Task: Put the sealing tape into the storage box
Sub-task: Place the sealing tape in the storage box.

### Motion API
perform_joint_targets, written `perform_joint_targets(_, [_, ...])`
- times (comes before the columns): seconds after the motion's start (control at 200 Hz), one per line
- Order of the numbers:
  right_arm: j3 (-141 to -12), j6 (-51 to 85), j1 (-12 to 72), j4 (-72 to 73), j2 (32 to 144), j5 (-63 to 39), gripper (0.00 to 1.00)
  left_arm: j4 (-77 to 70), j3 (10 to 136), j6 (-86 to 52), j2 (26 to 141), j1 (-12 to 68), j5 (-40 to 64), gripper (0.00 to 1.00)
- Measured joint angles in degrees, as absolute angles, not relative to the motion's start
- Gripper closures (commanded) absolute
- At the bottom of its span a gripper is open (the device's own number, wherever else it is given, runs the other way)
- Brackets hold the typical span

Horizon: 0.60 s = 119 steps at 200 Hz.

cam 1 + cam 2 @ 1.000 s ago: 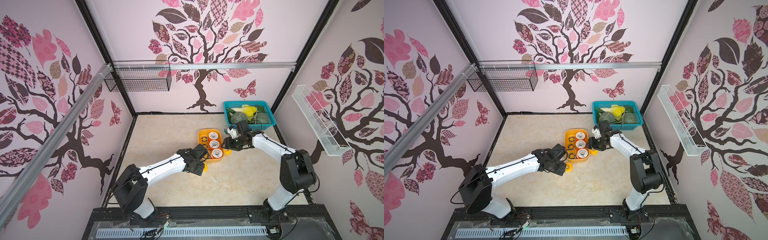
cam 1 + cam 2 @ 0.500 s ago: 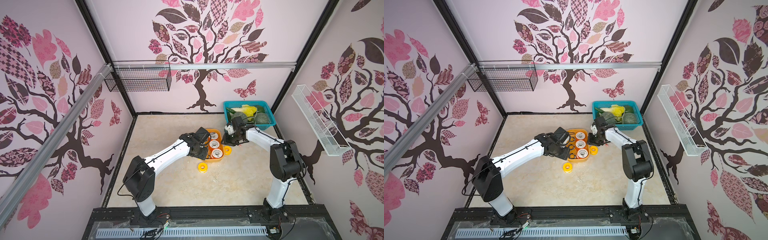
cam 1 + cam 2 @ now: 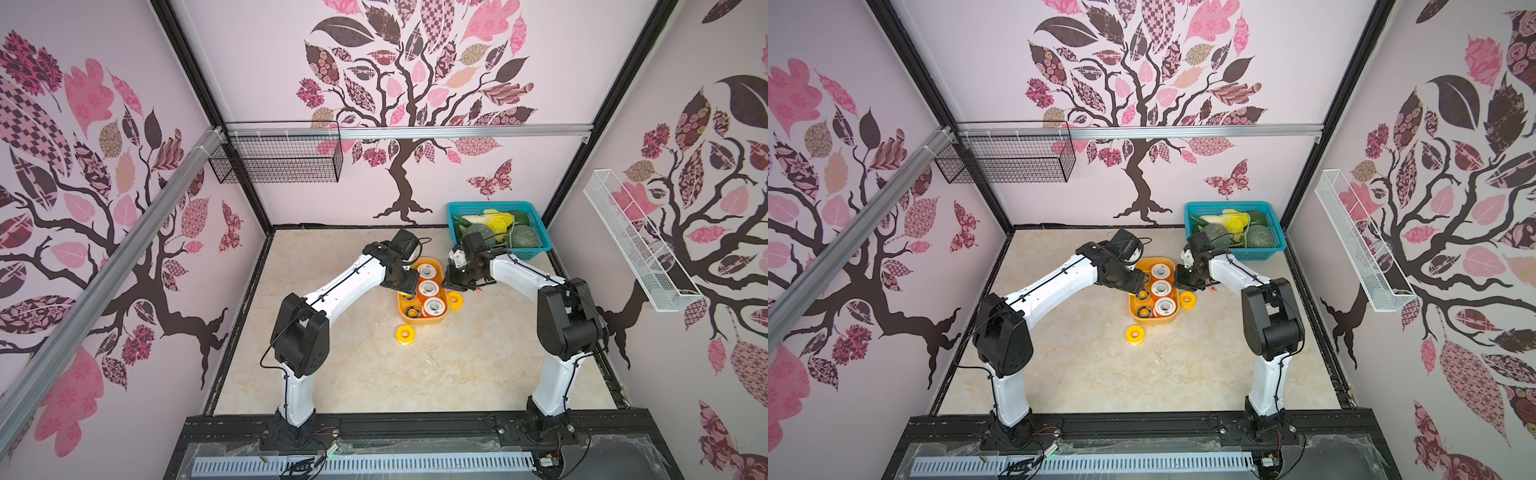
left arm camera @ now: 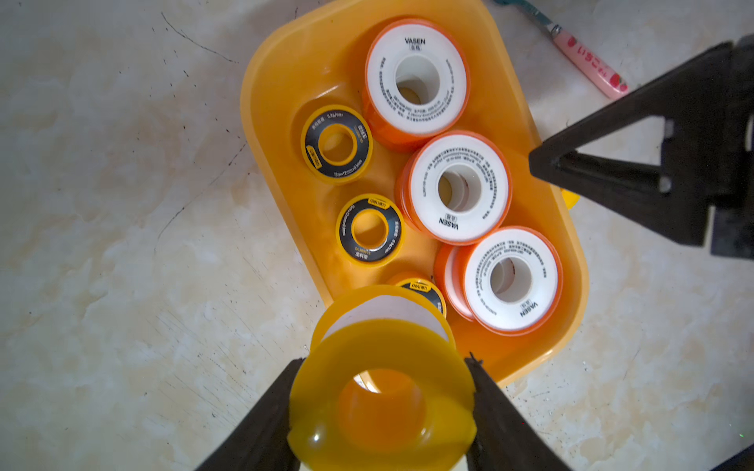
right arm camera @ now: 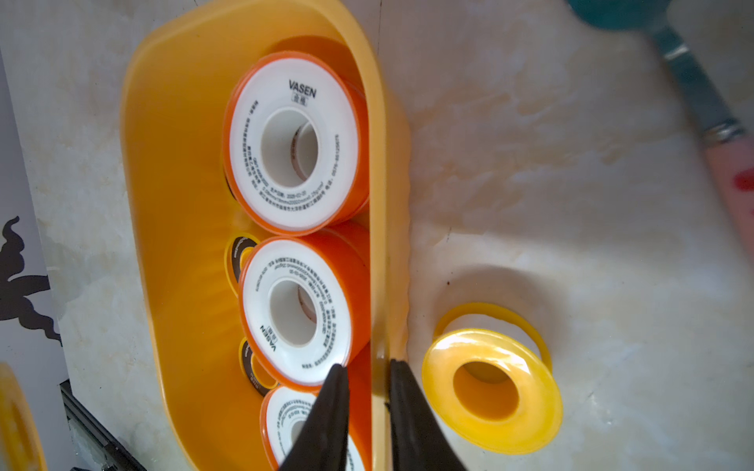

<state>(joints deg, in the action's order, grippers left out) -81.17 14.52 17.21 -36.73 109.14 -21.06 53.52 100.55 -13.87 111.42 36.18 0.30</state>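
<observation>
Lying outside storage box [image 3: 419, 320], two yellow spools [image 3: 404, 333] [image 3: 454, 300]

From where I stand, the stereo head sits high over the near edge of the table [image 3: 374, 374]. Both its eyes tilt steeply down and forward, so both top views take in the whole booth from afar, with the storage box [image 3: 419, 321] [image 3: 1152, 321] small in the middle. The left wrist camera hangs close over the storage box [image 4: 285, 81], looking almost straight down with a yellow spool [image 4: 383, 346] right at its lens, while the right wrist camera sits nearer still, sighting along one long wall of the storage box [image 5: 171, 163]. All four views share the box, and both wrist views also catch the spoon [image 4: 587, 57] [image 5: 693, 81] beside it.
</observation>
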Motion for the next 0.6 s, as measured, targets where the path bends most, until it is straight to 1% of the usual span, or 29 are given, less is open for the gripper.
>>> perform_joint_targets(0.295, [-80.55, 15.44, 17.17, -36.32, 109.14, -21.71, 0.82, 55.37, 108.55, -13.23, 118.76, 35.27, 0.30, 0.40])
perform_joint_targets(0.595, [-79.66, 15.81, 17.10, -35.59, 109.14, -22.28, 0.86, 56.45, 114.48, -13.26, 123.46, 34.68, -0.16, 0.40])
